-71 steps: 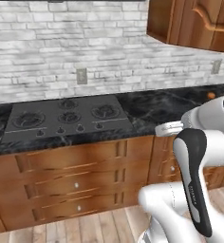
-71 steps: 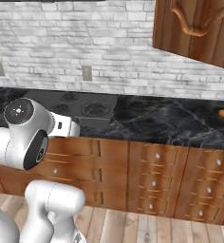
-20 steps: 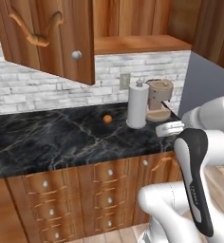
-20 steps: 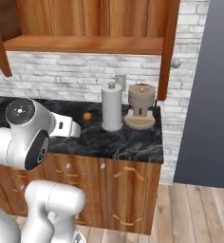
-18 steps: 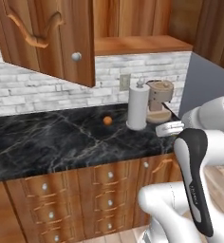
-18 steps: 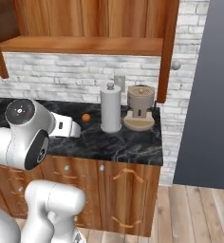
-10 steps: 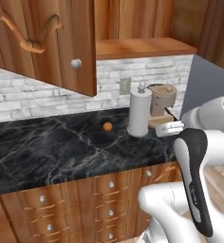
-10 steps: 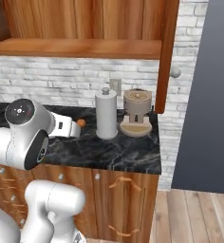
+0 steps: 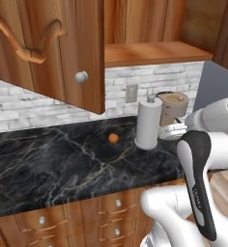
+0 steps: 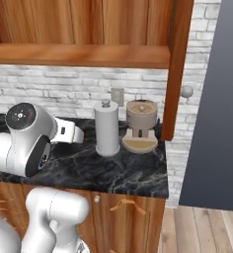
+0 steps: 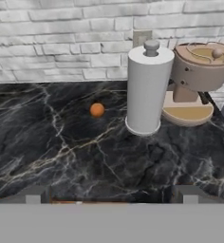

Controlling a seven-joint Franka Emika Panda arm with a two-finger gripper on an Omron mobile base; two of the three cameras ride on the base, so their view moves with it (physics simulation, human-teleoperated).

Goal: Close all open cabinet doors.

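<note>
**Two wall doors swung open, arm low over the table**

Left to right: you've got an open cabinet door (image 9: 53,48) at upper left in the left base view. It's swung out toward the cam, arch carving facing you, w/ the round silver knob (image 9: 81,76) near its lower right corner. Its bottom edge hangs over the black marble table (image 9: 48,169). Below it the table is bare up to a small orange ball (image 11: 97,109).

Next, the white paper-towel roll (image 11: 146,92) stands upright, just beside a brown coffee grinder (image 11: 195,78) on its right; can't tell if they touch. Both sit close to the brick wall, near the table's right end.

Over them the cabinet's open shelf (image 10: 79,55) shows. On its right a second door (image 10: 176,69) stands edge-on, knob (image 10: 187,91) facing the grey panel (image 10: 217,104) to the right. Its bottom edge hangs just right of the grinder.

Gripper (image 11: 111,197): only the two tips peek up at the bottom of the hand view, set wide apart, nothing between them.
</note>
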